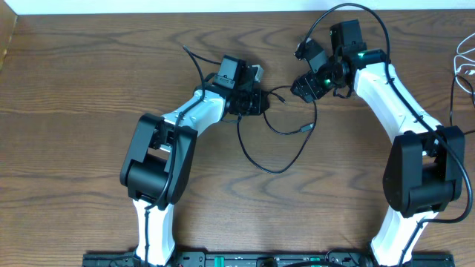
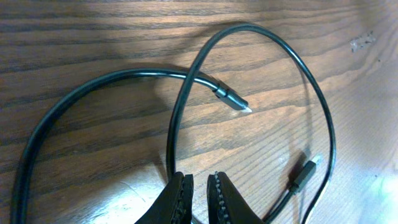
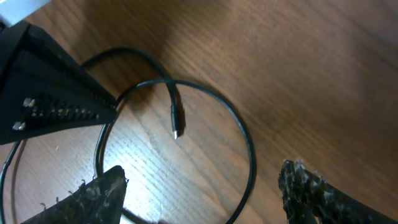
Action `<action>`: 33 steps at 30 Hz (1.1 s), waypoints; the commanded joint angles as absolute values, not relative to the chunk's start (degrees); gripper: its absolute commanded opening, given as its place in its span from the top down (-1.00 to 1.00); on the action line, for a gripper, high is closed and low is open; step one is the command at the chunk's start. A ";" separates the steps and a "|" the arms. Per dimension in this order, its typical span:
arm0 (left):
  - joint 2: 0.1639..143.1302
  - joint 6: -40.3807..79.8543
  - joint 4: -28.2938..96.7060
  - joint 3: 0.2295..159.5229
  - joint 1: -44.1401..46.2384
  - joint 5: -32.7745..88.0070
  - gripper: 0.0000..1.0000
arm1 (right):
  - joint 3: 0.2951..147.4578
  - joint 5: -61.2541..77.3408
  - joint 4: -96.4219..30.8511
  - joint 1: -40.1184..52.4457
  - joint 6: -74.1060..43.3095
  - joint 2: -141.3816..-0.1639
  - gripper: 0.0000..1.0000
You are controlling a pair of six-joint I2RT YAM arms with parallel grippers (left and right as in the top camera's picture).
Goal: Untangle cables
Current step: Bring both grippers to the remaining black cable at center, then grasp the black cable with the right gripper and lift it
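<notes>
Holding nothing between almost closed jaws, the left claw (image 2: 199, 178) hangs over the black cable, with its loop spread just ahead. The right claw (image 3: 202, 177) hangs wide open, empty, over that loop, likely to lift it; the white cable (image 1: 462, 70) lies well apart.

Black cable (image 2: 249, 26) loops fill gap between left end effector (image 1: 260, 97) and right end effector (image 1: 305, 85); bare table (image 1: 74, 111) left.

left arm (image 1: 194, 113): white links, black joints
right arm (image 1: 384, 89): same, green light (image 1: 361, 55) at wrist
fingers (image 2: 177, 200): black, ribbed pads
wires (image 1: 349, 6): black, thin
</notes>
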State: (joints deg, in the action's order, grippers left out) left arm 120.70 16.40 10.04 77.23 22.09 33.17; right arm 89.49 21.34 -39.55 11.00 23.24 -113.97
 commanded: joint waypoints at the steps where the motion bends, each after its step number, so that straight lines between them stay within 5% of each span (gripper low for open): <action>1: 119.57 14.31 10.48 77.41 19.20 35.35 0.70 | 89.14 21.54 -38.24 11.51 23.77 -113.58 -0.48; 14: 102.39 13.82 28.82 79.00 9.28 17.91 0.69 | 91.53 13.65 -36.64 17.06 23.49 -114.61 -0.32; 33: 102.02 12.86 31.27 78.98 9.45 17.26 0.66 | 92.20 14.68 -29.10 18.22 28.82 -125.82 -0.43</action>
